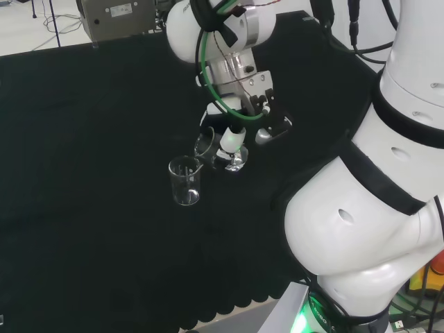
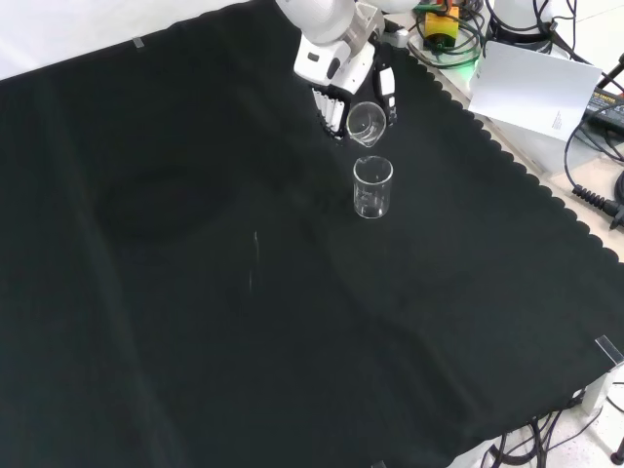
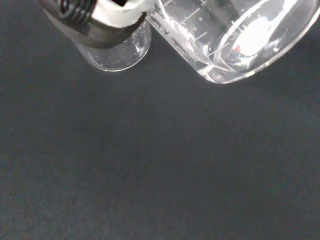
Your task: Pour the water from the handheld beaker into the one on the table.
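this was a robotics lab or test room. a bench draped in scalloped black cloth (image 2: 195,292) carried clear graduated glass beakers (image 2: 372,186), lab ware rather than kitchen ware. in the front view, loose cables (image 2: 597,200) and a white sheet (image 2: 531,86) lay past the cloth's far right edge. in the head view, a grey metal equipment box (image 1: 118,17) stood on a pale floor at the far side.

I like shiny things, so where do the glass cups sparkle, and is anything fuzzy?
In the wrist view, the held beaker has a bright white glare patch, and the hand is close and blurry. In the front view, the beaker on the cloth shows thin pale glints. In the head view, its rim catches faint light.
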{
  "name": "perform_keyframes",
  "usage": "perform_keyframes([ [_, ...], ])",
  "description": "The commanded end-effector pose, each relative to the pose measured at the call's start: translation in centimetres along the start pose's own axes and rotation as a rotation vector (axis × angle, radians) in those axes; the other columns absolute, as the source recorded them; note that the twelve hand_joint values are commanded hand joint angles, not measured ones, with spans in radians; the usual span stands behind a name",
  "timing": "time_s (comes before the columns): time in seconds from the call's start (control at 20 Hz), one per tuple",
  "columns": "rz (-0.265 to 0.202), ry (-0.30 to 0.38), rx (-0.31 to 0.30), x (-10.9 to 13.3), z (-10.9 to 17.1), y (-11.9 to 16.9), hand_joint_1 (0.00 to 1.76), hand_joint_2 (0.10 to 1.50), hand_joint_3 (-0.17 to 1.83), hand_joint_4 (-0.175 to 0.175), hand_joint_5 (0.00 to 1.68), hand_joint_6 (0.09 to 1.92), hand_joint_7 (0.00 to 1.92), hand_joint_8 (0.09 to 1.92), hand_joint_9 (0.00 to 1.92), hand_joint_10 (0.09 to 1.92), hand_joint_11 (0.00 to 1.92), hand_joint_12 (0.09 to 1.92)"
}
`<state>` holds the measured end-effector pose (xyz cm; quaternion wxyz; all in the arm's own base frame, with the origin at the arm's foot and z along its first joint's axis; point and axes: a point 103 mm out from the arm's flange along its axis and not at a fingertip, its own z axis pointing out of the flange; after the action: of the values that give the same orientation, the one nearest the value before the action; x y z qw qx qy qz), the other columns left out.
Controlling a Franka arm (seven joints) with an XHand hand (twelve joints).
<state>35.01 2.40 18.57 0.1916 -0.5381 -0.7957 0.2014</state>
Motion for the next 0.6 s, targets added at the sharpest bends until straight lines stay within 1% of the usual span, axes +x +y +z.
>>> perform_keyframes([
  [0.05,0.009,-0.056,0.048,0.4,-0.4,0.6,1.27,1.14,-0.17,-0.111,0.95,1.06,1.23,0.79,1.35,1.01,1.13,1.05],
  [0.2,0.009,-0.077,0.056,0.7,-0.8,0.8,1.27,1.14,-0.17,-0.110,0.95,1.07,1.23,0.79,1.35,1.01,1.13,1.05],
  [0.3,0.016,-0.098,0.074,1.0,-1.0,0.9,1.27,1.15,-0.17,-0.110,0.94,1.07,1.22,0.79,1.35,1.01,1.14,1.05],
  [0.5,0.037,-0.137,0.099,1.3,-1.3,0.9,1.27,1.15,-0.17,-0.110,0.94,1.07,1.22,0.79,1.35,1.01,1.14,1.06],
  [0.6,0.044,-0.143,0.110,1.5,-1.5,1.0,1.27,1.15,-0.17,-0.110,0.94,1.07,1.22,0.80,1.35,1.01,1.14,1.06],
])
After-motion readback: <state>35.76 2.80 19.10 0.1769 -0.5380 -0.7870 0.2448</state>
